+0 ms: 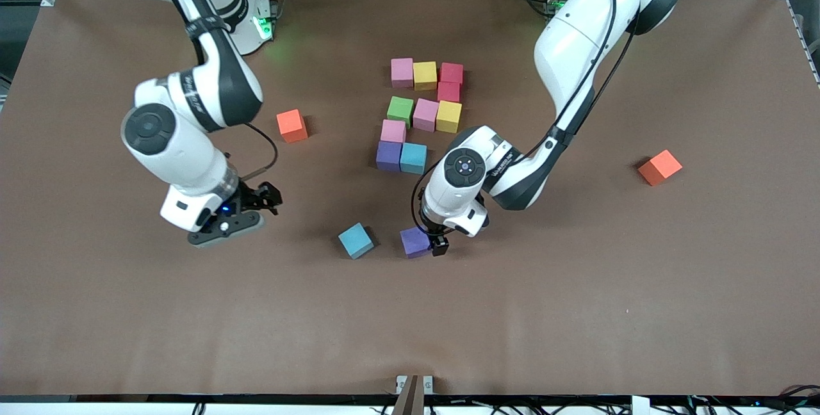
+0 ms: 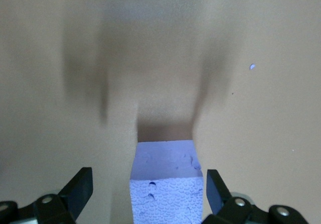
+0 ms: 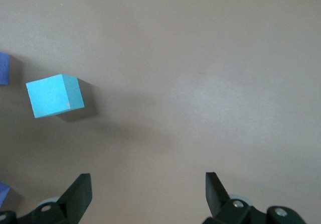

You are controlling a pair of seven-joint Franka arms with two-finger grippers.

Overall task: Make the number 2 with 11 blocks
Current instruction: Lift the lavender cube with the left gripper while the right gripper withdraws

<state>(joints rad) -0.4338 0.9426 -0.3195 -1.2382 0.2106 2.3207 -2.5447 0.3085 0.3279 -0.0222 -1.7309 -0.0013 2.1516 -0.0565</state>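
Ten cubes lie in a partial digit mid-table: a far row of pink, yellow and red. Nearer the camera come red, then green, pink and yellow. Nearer still are pink, then purple and light blue. My left gripper is down at a loose purple cube. The left wrist view shows this purple cube between the open fingers, with a gap on one side. My right gripper is open and empty over bare table.
A loose blue cube lies beside the purple one, toward the right arm's end; it also shows in the right wrist view. One orange cube lies near the right arm. Another orange cube lies toward the left arm's end.
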